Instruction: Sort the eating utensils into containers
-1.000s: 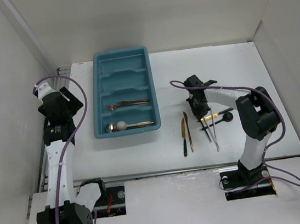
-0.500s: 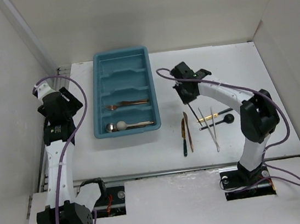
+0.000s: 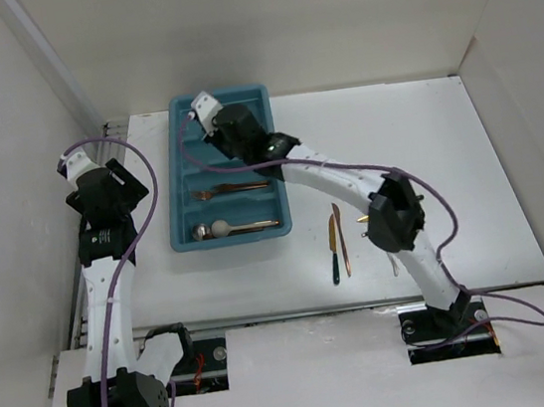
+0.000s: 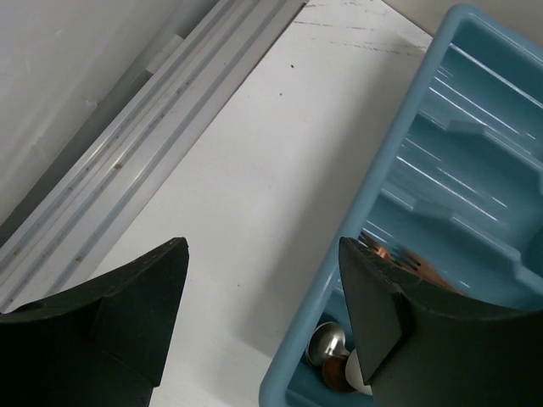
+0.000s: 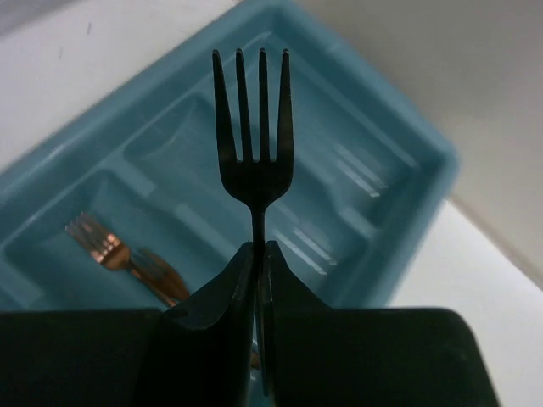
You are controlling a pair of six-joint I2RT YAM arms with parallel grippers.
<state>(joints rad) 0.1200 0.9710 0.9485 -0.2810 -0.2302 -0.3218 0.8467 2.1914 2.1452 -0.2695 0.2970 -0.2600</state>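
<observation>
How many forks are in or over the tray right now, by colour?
black metal fork, clamped in the right gripper over the teal-blue plastic cutlery tray: 1
copper forks, lying overlapped in one tray compartment: 2
Total: 3

1. The left arm [image 3: 101, 276] stands at the table's left side, rising from its base and bending at the top, wrist [image 3: 102, 191] turned inward.
2. The left gripper [image 4: 261, 254] hangs with its jaws well apart; nothing sits between the two dark fingers [image 4: 127, 314].
3. The right arm [image 3: 338, 170] is stretched far forward and across to its left, its elbow [image 3: 394, 215] raised and bent.
4. The right gripper [image 5: 257, 250] is pinched tight on the stem of a black fork [image 5: 252, 127], tines pointing away from the wrist.
</observation>
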